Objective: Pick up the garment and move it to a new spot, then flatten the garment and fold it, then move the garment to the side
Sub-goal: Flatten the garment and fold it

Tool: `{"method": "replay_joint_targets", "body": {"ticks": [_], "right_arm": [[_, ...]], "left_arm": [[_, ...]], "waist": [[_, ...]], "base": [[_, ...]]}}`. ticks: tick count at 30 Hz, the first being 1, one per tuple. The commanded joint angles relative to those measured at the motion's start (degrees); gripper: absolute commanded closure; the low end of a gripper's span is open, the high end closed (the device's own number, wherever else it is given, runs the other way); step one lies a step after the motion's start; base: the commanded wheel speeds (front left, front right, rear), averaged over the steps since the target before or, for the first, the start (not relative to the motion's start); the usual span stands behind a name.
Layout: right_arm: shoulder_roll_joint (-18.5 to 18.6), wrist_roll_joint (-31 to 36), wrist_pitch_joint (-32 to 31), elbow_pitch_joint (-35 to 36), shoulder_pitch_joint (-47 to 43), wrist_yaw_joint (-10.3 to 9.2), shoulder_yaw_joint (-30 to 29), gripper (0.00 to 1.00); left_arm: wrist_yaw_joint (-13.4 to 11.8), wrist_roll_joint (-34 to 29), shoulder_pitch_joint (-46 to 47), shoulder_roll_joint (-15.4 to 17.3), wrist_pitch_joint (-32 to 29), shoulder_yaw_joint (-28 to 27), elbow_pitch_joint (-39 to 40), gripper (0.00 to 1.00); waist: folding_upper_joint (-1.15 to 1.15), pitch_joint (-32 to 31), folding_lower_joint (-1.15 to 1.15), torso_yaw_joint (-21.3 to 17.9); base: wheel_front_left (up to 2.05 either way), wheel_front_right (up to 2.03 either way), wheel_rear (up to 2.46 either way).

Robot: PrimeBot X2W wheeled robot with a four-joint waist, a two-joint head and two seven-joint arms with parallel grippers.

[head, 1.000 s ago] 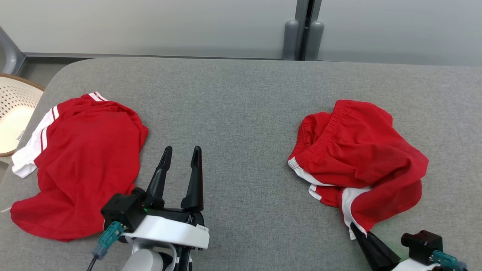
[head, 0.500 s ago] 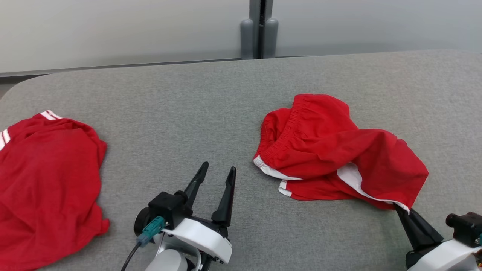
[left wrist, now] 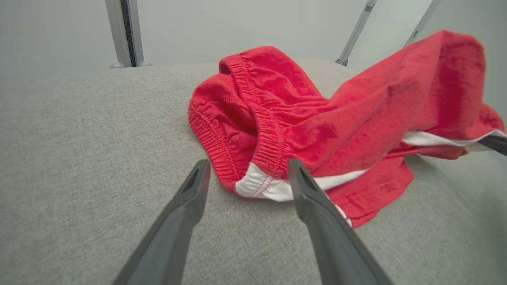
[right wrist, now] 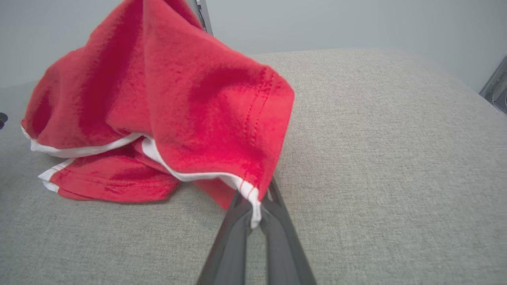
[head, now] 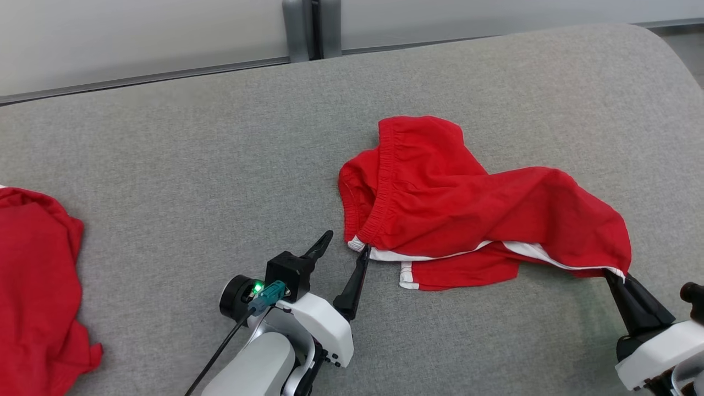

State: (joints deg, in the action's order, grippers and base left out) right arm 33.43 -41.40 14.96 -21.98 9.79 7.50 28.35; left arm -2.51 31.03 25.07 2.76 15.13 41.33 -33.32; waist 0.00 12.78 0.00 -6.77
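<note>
Rumpled red shorts with white trim

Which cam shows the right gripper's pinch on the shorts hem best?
Right wrist view: the right gripper is shut on the white-edged hem corner of the red shorts, seen close up. Head view shows it small at lower right, from above. Left wrist view catches its dark fingertip at the right edge.

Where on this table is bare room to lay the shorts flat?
Widest: the grey stretch between the red shirt and the shorts. Also the strip behind the shorts to the far edge of the table. Crowded: the shorts' near side, by the left fingers and right fingers.
</note>
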Motion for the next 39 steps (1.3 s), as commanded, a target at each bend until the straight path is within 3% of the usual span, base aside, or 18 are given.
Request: {"method": "replay_joint_targets", "body": {"ticks": [1,16,17,18,20,26,39], "right_arm": [[0.57,-0.45,0.34,0.04,1.03,-0.02,-0.07,1.0],[-0.41,-0.81,0.35,-0.29,1.92,-0.02,-0.76,1.0],[-0.49,-0.81,0.35,-0.37,1.87,-0.02,-0.83,1.0],[-0.54,-0.83,0.35,-0.42,1.8,-0.02,-0.89,1.0],[-0.63,-0.81,0.35,-0.58,1.7,-0.02,-1.04,1.0],[-0.82,-0.59,0.35,-0.71,1.85,-0.02,-1.15,1.0],[-0.68,-0.04,0.35,-1.21,1.34,-0.02,-1.1,1.0]], "left_arm": [[0.15,0.48,1.09,0.25,0.03,0.36,-0.39,0.0],[-0.38,4.79,5.14,0.25,0.03,6.78,-3.18,0.0],[-0.31,4.83,5.19,0.25,0.03,7.03,-3.42,0.09],[-0.21,4.87,5.17,0.25,0.03,7.2,-3.64,0.29],[0.16,5.21,4.94,0.25,0.03,7.74,-4.27,1.0],[0.19,5.99,6.02,0.24,0.03,8.38,-4.55,1.0],[-0.09,1.2,3.83,0.23,0.03,1.58,0.39,1.0]], "waist": [[0.0,0.71,0.0,-0.73],[0.0,1.78,0.0,-2.42],[0.0,1.73,0.0,-2.41],[0.0,1.68,0.0,-2.39],[0.0,1.57,0.0,-2.3],[0.0,1.21,0.0,-1.84],[0.0,-1.21,0.0,-0.57]], "base": [[0.0,0.0,0.0],[0.0,0.0,0.0],[0.0,0.0,0.0],[0.0,0.0,0.0],[0.0,0.0,0.0],[0.0,0.0,0.0],[0.0,0.0,0.0]]}}
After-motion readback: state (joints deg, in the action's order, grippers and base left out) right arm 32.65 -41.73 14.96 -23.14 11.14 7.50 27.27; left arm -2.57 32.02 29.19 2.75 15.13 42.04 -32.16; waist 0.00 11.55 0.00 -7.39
